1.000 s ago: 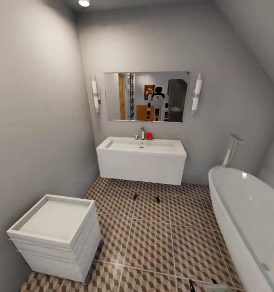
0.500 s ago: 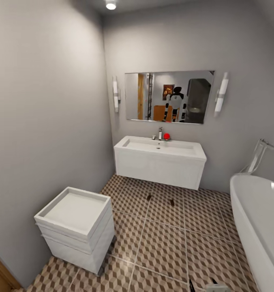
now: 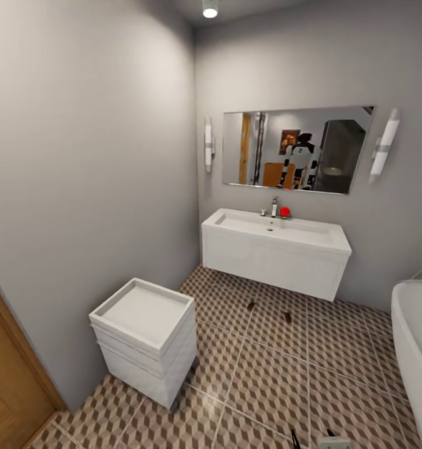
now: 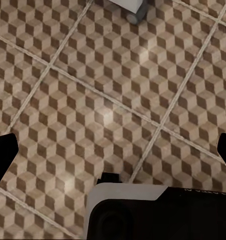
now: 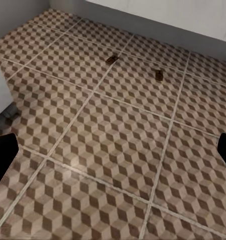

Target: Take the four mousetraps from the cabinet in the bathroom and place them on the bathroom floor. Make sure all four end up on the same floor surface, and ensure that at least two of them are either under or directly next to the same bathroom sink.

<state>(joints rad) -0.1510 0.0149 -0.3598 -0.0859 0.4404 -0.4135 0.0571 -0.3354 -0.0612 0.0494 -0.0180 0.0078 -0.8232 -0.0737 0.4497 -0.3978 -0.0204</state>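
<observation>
Two mousetraps lie on the bathroom floor [image 3: 267, 380] just in front of the bathroom sink [image 3: 276, 249], one [image 3: 251, 305] to the left of the other [image 3: 288, 317]. In the right wrist view the same two mousetraps [image 5: 111, 59] [image 5: 159, 75] lie on the tiles below the vanity. My right gripper [image 5: 113, 152] is open and empty, its tips also peeking in at the head view's lower edge [image 3: 311, 436]. My left gripper [image 4: 113, 150] is open over bare tiles. The cabinet is in view.
A small white drawer unit [image 3: 145, 333] on casters stands by the left wall. The white bathtub [image 3: 417, 349] lines the right edge. An orange-brown wooden panel [image 3: 8, 386], like a door, shows at the lower left. A mirror [image 3: 295, 149] hangs above the sink.
The camera has swung left, so the whole picture has slid right: the bathtub has nearly left the view and the wooden panel has come in. Both mousetraps lie where they were.
</observation>
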